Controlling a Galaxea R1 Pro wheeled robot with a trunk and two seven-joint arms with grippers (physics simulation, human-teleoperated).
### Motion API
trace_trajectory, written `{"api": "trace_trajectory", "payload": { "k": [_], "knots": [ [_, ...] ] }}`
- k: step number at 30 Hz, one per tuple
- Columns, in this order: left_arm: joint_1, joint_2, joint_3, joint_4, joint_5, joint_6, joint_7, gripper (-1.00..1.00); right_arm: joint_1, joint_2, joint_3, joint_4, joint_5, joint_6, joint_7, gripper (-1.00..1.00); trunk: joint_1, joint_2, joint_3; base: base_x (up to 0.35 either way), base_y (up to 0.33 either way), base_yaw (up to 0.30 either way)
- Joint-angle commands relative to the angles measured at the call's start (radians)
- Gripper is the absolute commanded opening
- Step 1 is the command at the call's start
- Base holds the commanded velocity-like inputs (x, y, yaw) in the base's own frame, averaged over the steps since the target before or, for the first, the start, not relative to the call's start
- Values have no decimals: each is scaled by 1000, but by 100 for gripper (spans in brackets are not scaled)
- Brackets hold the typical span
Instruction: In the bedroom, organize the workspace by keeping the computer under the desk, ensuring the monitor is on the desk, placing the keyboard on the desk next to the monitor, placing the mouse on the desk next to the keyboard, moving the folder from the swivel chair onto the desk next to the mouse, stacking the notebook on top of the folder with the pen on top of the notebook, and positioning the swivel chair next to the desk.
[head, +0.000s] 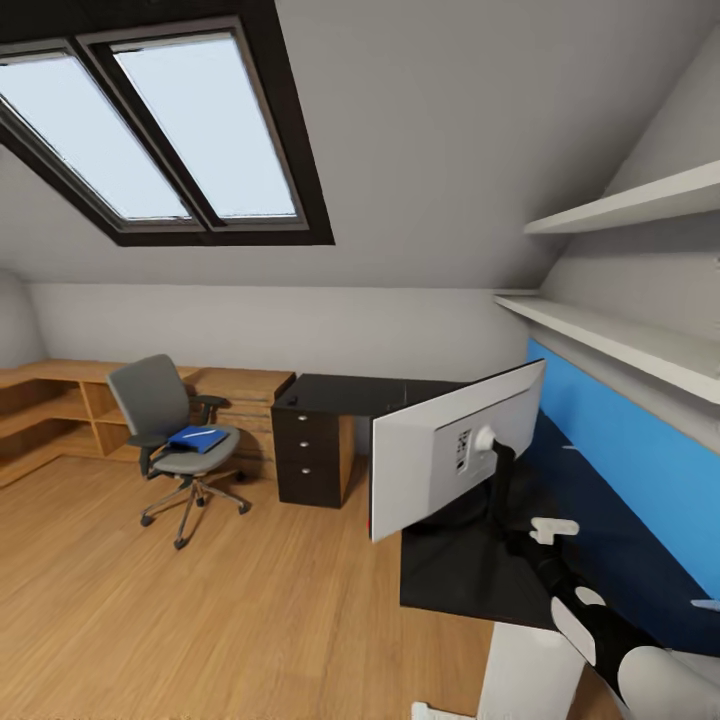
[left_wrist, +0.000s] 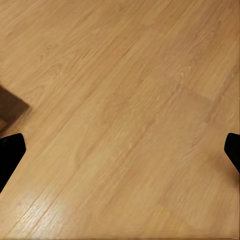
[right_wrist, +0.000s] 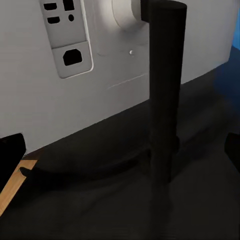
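The monitor (head: 450, 450) stands on the black desk (head: 350, 390) with its pale grey back toward me, on a black stand (head: 505, 470). My right gripper (head: 538, 535) is just behind that stand, low over the desk top. In the right wrist view the gripper (right_wrist: 120, 160) is open, with its fingertips (right_wrist: 10, 155) wide apart, the stand (right_wrist: 162, 100) a little ahead of them and the monitor (right_wrist: 30, 75) behind it. Across the room stands the grey swivel chair (head: 160, 410), with the blue folder (head: 198, 437) on its seat. My left gripper (left_wrist: 120, 150) is open over bare floor.
The desk's three drawers (head: 305, 450) face the open wooden floor (head: 200, 600). Low wooden shelving (head: 60, 400) lines the far wall behind the chair. A blue wall panel (head: 640, 450) and white shelves (head: 620, 340) run along the desk's right side. A white boxy shape (head: 525, 670) sits below the desk edge.
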Motion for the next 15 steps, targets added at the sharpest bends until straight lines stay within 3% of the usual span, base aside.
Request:
{"api": "trace_trajectory", "payload": {
  "k": [1, 3, 7, 8, 9, 10, 11, 15],
  "knots": [
    [0, 0, -9, -1, 1, -2, 9, 100, -1, 2, 5, 1, -10, -4, 5, 100, 0, -1, -2, -151, 0, 3],
    [0, 0, -9, -1, 0, -2, 9, 100, -1, 4, 5, 2, -10, -4, 4, 100, 0, -1, -2, -99, 0, 2],
    [-2, -1, -20, -139, -10, 39, 9, 100, -1, 14, 5, 8, -10, 5, -23, 100, 0, -1, -2, -3, 0, 0],
    [-2, 24, -17, -406, -12, 290, 70, 100, -4, 59, 4, 7, -7, 41, -173, 100, 0, -1, -2, 0, 0, 0],
    [-2, 27, -17, -445, -13, 328, 84, 100, -4, 65, 4, 7, -7, 50, -200, 100, 0, -1, -2, 0, 0, 0],
    [-2, 33, -15, -566, -13, 432, 128, 100, -7, 78, 4, 7, -7, 87, -285, 100, 0, -1, -2, 0, 0, 0],
    [-2, 36, -14, -646, -13, 487, 158, 100, -11, 83, 4, 6, -6, 117, -335, 100, 0, -1, -2, 0, 0, 0],
    [-2, 38, -12, -855, -12, 598, 226, 100, -36, 89, 4, 4, -4, 174, -401, 100, 0, -1, -2, 0, 0, 0]
  ]
}}
